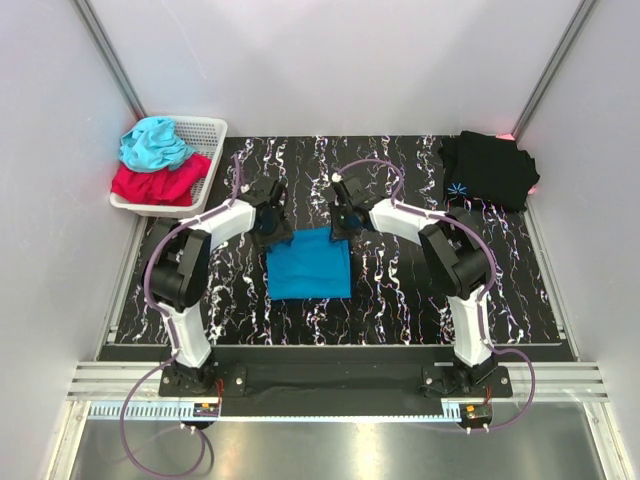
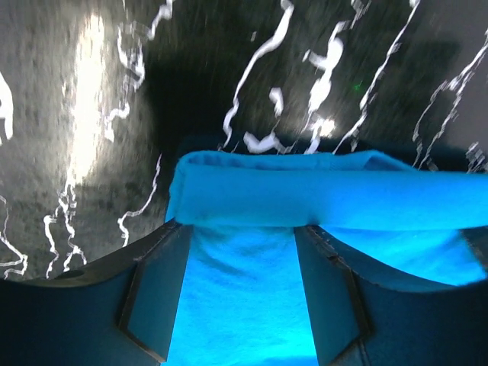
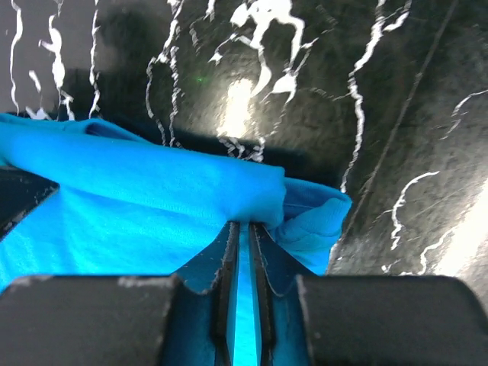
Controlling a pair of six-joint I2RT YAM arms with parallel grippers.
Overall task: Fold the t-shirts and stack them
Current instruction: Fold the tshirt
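The blue t-shirt (image 1: 310, 265) is laid near the middle of the tabletop (image 1: 400, 300), already brought down to a compact, roughly square shape, so its folding is judged to be well advanced but not finished, since both arms are at its far edge. The black t-shirt (image 1: 487, 170), marked by a small pale starburst print (image 1: 458, 189), is seen folded at the far right corner, well apart from the blue one, so the stacking is not yet done. A turquoise garment (image 1: 152, 143) and a red garment (image 1: 155, 185) are heaped in a white basket (image 1: 205, 130) at the far left; whether these are also to be folded cannot be told. The left pincer (image 1: 272, 222) is placed at the far left corner of the blue cloth and the right pincer (image 1: 342, 222) at the far right corner. From overhead only these positions are given. The grips are shown by the wrist views alone. In the left wrist view the jaws are held wide apart, with cloth lying between and below them and a rolled edge just ahead; no grip is made out. In the right wrist view the fingers (image 3: 227, 259) are drawn almost together and a bunched fold of blue cloth is pinched at their tips. The basket and the black shirt are shown only from above.
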